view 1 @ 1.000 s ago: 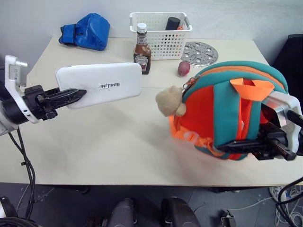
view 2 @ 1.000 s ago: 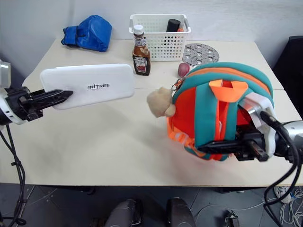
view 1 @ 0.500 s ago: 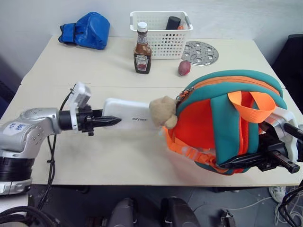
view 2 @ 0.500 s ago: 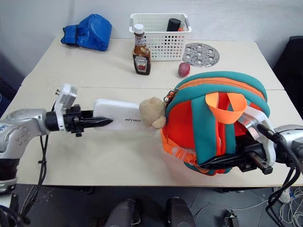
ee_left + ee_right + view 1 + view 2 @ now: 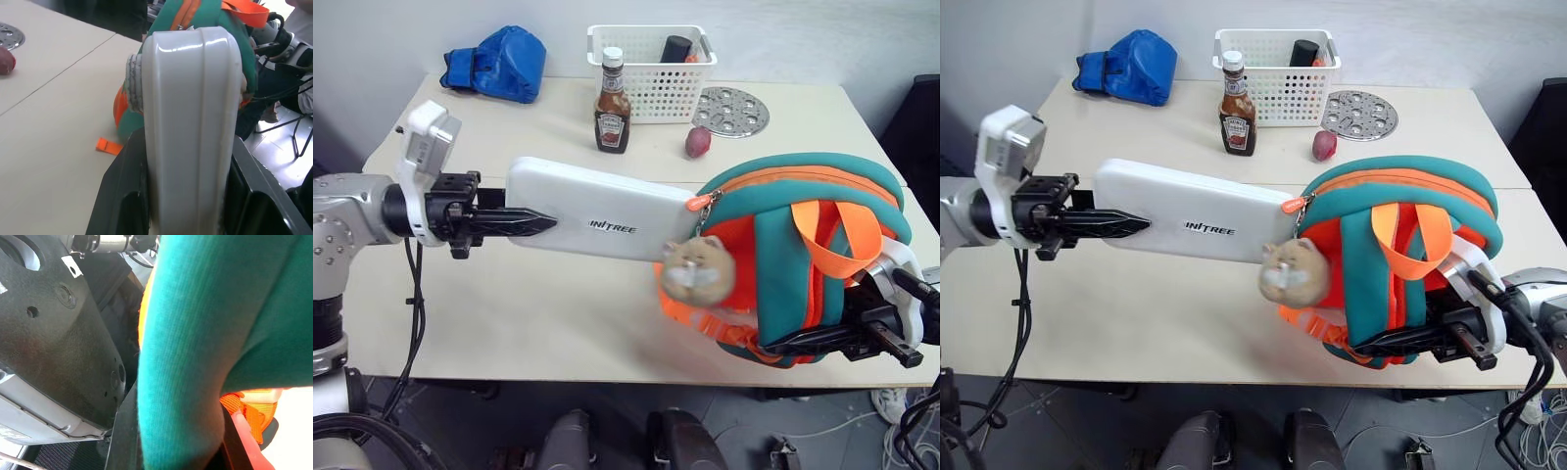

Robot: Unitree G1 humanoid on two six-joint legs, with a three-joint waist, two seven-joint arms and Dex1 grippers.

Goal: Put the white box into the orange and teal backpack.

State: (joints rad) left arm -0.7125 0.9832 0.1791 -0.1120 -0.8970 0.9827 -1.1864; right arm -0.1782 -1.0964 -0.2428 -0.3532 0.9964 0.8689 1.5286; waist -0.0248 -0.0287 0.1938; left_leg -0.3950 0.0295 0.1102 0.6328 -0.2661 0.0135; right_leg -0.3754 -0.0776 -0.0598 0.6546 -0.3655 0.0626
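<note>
The white box point(image 5: 607, 222) hangs level above the table point(image 5: 509, 304), its near end clamped between the black fingers of the left gripper point(image 5: 524, 223) and its far end meeting the zipper edge at the top of the orange and teal backpack point(image 5: 803, 264), with the plush cat charm point(image 5: 695, 274) dangling just below that end. The right gripper point(image 5: 822, 341) is clenched on a teal strap at the backpack's lower side. At the back of the table stand a ketchup bottle point(image 5: 612, 103), a white perforated basket point(image 5: 656, 69), a blue boxing glove, a round metal disc point(image 5: 729, 110) and a small red fruit point(image 5: 697, 142).
</note>
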